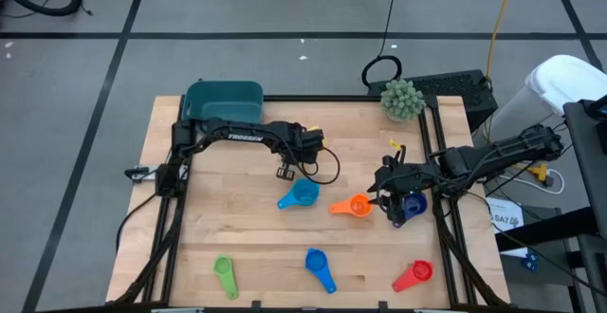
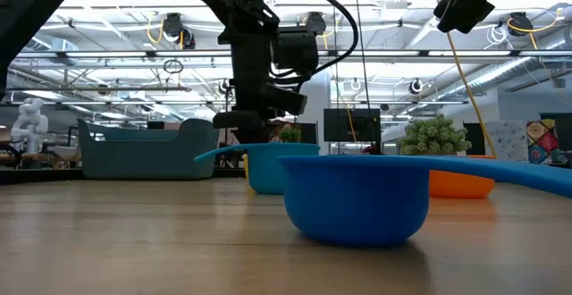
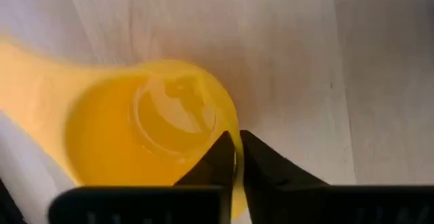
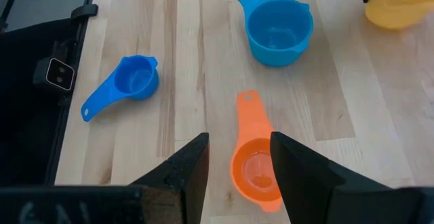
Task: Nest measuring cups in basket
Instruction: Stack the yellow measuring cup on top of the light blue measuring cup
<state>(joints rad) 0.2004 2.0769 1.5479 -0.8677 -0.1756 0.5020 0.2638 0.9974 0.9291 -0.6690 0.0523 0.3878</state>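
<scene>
Pinching the yellow cup by its rim, your left gripper hangs just behind the light blue cup, with the basket well off behind it. Right of that cup, your right gripper stands partly open over the orange cup, whose handle points away from the fingers.

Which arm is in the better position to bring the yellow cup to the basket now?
Left. The left gripper is already shut on the yellow cup rim, and the basket is on its side of the table. The right gripper is open above the orange cup.
</scene>
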